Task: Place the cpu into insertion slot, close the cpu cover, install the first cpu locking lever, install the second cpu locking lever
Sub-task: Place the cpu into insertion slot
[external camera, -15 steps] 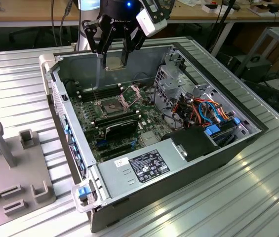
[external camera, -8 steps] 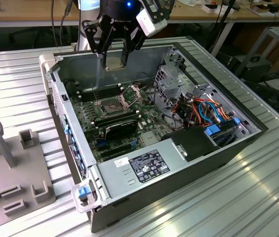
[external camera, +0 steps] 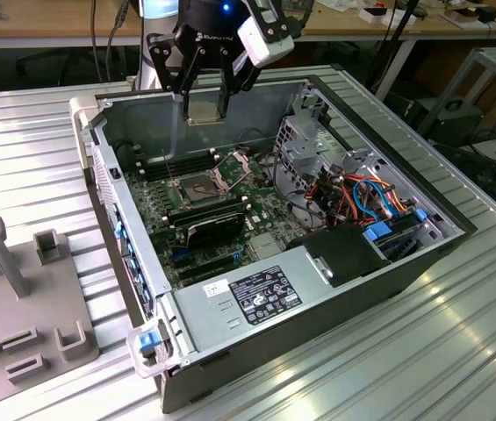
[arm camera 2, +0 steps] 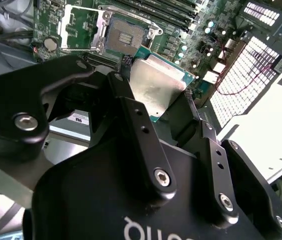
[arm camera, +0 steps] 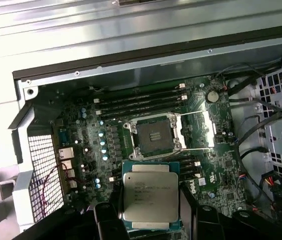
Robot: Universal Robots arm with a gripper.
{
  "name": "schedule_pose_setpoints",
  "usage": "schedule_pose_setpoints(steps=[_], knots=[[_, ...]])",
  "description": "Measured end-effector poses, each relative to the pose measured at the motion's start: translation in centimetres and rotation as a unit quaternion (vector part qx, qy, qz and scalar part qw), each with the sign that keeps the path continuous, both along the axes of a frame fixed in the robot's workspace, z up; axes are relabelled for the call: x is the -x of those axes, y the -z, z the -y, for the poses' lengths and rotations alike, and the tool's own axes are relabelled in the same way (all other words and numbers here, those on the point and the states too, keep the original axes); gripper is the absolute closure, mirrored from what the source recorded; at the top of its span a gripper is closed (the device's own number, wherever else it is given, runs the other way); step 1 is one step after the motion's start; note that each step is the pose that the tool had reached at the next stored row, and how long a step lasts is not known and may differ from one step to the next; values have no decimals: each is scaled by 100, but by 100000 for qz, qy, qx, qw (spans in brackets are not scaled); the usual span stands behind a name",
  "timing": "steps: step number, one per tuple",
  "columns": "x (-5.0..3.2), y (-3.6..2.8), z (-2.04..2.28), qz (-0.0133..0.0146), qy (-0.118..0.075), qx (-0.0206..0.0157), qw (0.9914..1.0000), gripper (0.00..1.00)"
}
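Claw (external camera: 206, 103) clamped on opposite edges of the cpu (arm camera: 149, 196), up clear of the insertion slot (arm camera: 154, 136); chip's light, rigid, slick-topped, underside probably fragile, so edge-hold only.

The claw (arm camera 2: 154, 97) covers 2 edges of the cpu (arm camera 2: 161, 80).

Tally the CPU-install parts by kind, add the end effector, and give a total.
cpu: 1
insertion slot: 1
cpu cover: 1
cpu locking lever: 2
end effector: 1, shut on the cpu
Total: 6
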State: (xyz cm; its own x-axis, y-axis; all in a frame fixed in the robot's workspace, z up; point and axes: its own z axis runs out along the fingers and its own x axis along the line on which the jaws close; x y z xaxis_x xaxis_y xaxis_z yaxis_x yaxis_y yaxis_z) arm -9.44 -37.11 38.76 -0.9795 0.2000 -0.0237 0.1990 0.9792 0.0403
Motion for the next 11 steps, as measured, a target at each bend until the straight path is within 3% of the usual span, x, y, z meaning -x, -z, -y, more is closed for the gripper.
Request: schedule_pose_setpoints(steps=[3, 8, 11], knots=[[-5, 5, -1, -3, 2576, 1, 99967, 46], [-11, 18, -3, 1, 7185, -3, 99742, 46], [-10, 23, -13, -2, 8310, 5, 99654, 46]])
